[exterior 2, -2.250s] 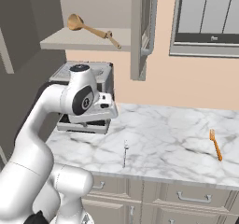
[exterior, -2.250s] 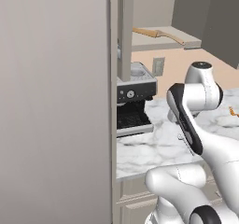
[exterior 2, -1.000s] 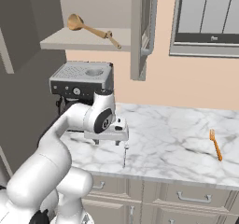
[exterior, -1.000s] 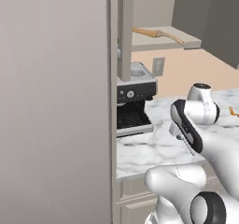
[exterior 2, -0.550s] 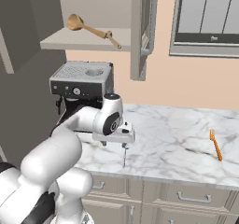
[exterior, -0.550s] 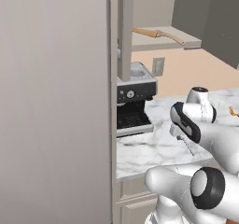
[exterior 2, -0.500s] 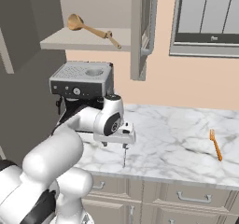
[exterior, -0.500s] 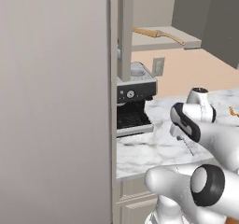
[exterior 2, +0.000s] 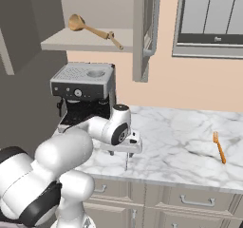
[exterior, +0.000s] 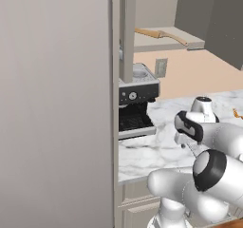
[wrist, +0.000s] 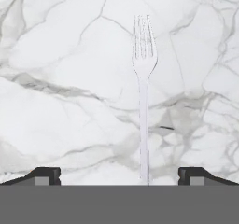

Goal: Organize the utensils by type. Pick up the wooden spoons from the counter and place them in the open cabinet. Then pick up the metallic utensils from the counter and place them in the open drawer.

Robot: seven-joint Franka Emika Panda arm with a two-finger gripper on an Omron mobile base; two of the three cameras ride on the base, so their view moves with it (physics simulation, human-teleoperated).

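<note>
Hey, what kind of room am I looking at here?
It looks like a home kitchen, a rendered one. A coffee machine stands on a white marble counter over drawer fronts, an open wall cabinet holds wooden spoons, and a silver fork lies on the marble.
</note>
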